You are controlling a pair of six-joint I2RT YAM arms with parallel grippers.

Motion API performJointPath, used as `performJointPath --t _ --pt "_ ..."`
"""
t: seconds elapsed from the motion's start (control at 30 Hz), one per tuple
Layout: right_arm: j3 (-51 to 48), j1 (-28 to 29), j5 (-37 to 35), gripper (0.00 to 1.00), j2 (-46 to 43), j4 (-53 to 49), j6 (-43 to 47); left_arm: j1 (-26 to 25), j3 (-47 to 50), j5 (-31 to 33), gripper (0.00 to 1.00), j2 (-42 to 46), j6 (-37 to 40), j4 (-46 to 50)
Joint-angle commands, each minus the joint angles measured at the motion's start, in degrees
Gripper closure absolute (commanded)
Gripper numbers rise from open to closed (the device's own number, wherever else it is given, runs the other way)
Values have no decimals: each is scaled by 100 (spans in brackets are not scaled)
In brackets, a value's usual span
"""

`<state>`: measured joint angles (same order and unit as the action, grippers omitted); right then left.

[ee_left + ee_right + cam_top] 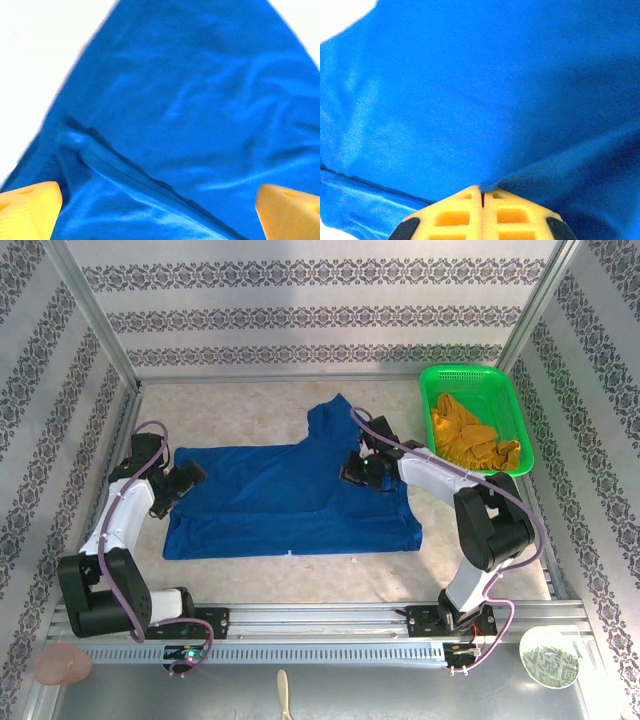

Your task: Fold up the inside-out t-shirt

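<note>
1. Spread across the middle of the table [250, 405]: the inside-out t-shirt [290, 505], royal blue, mostly flat and wrinkled, with one sleeve or flap drawn up toward the far side.
2. On the shirt's right half, just below that raised part: the right gripper [360, 468]. Seen from the wrist, fingertips [465, 200] pressed together, with a ridge of blue cloth puckered up into them. Clamped on a pinch of the shirt, by the look of it.
3. At the shirt's left edge: the left gripper [183, 485], low over the cloth. Seen from its wrist, fingers [30, 205] wide apart, a hem or seam running between them, nothing gripped. Touching the fabric or just above it: cannot tell.
4. Further out, toward the far right corner: the green basket [440, 375], holding a mustard garment [470, 435], near the shirt but apart from it.
5. Step in hand, as a judgement: taking hold for a fold, with the right side gripped and the left side not yet.
6. Next move, again a judgement: close the left fingers on the edge beneath them. Open the right fingers at once, leaving the shirt lying where it is. A thin pinch on the right likely to slip under tension.
</note>
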<state>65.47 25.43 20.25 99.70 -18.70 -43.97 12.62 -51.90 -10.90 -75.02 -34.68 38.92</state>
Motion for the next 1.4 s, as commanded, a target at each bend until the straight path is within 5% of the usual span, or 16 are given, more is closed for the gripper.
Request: performJointPath --t 0.0,0.03,0.07,0.17,0.23,0.43,0.77,1.07,1.37 --pt "500 94 504 82 607 732 -191 171 -56 419 1 -286 213 268" --pt "693 102 594 63 768 747 -167 206 -89 416 1 -406 251 300" --pt "794 102 565 54 829 706 -144 226 -125 361 1 -495 311 342" --pt "719 102 236 46 612 560 -9 248 -172 333 0 -616 471 506" --pt "522 81 -15 45 345 442 72 263 -62 358 2 -600 506 447" --pt "-292 32 -249 46 -355 515 47 276 114 105 31 -832 336 65" --pt "-1524 -241 -495 45 -1380 631 -190 335 245 553 33 -939 434 12" --pt "-1970 -536 -561 46 -2052 458 -198 398 151 600 99 -1324 567 -147" --pt "-2191 -700 -662 46 -2419 270 -147 484 -217 740 100 -1435 476 -88"
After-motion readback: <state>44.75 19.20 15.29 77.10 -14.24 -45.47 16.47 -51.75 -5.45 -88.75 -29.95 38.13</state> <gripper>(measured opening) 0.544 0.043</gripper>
